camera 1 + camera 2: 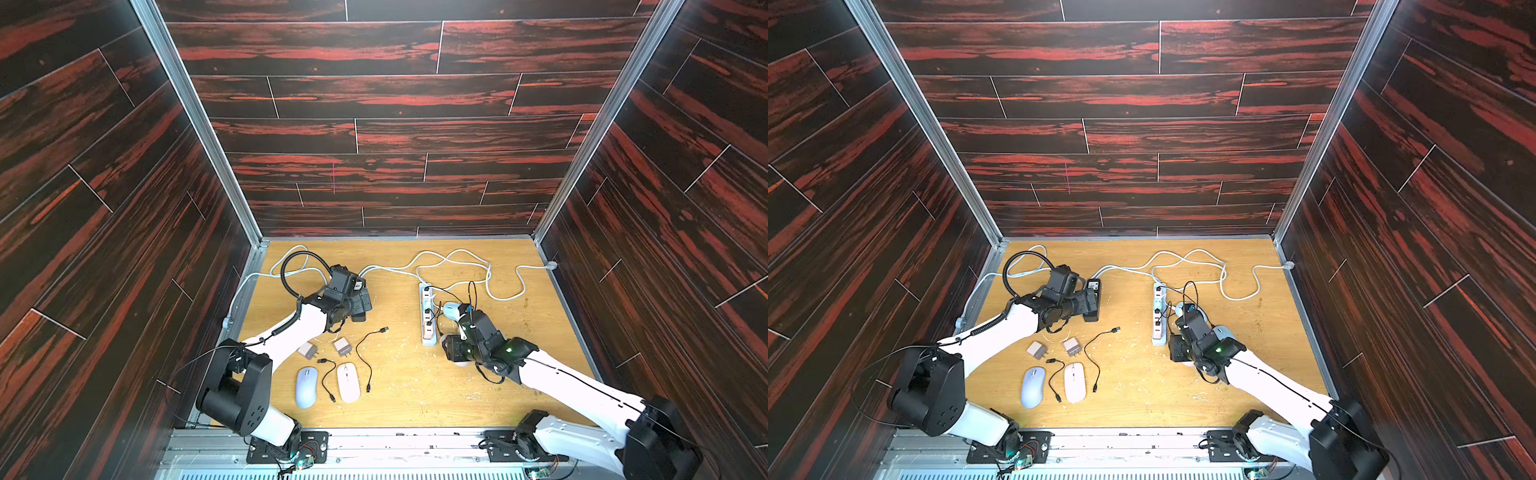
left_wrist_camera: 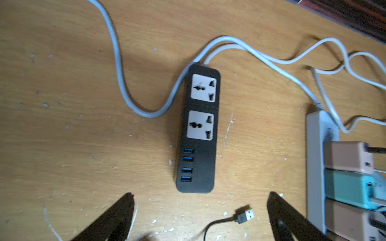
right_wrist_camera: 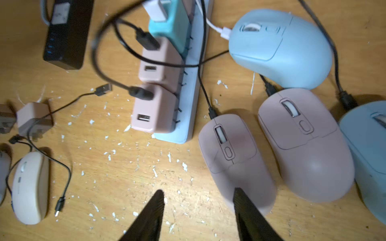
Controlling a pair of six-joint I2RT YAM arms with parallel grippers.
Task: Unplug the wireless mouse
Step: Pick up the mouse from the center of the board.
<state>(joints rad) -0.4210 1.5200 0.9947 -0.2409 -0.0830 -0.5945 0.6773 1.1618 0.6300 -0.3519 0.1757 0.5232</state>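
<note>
Down at the right claw (image 3: 198, 210), the two fingers are being held partway apart and nothing is being pinched; only bare counter (image 3: 129, 177) is showing in the gap. One finger is being seen over the tail of the smaller pink mouse (image 3: 236, 162), but whether it's actually being touched can't be told.

That mouse, lying just beside the end of the white power strip (image 3: 192, 116), is probably the one being gone for. Its shell is looking like light, smooth plastic, so it's likely to get dragged across the counter if the lead is yanked. The black cable (image 3: 203, 87) is limp, so nothing is being gained by pulling on it. A better hold is being offered by the short stiff plug (image 3: 212, 112) stuck in the mouse's nose, pulled straight out. It's tiny, so a narrow, careful pinch is being called for.

Further out, by the black power strip (image 2: 198, 167), the left claw (image 2: 200, 206) is being held wide open and empty, with a loose USB plug (image 2: 246, 216) lying on the counter below the gap.
</note>
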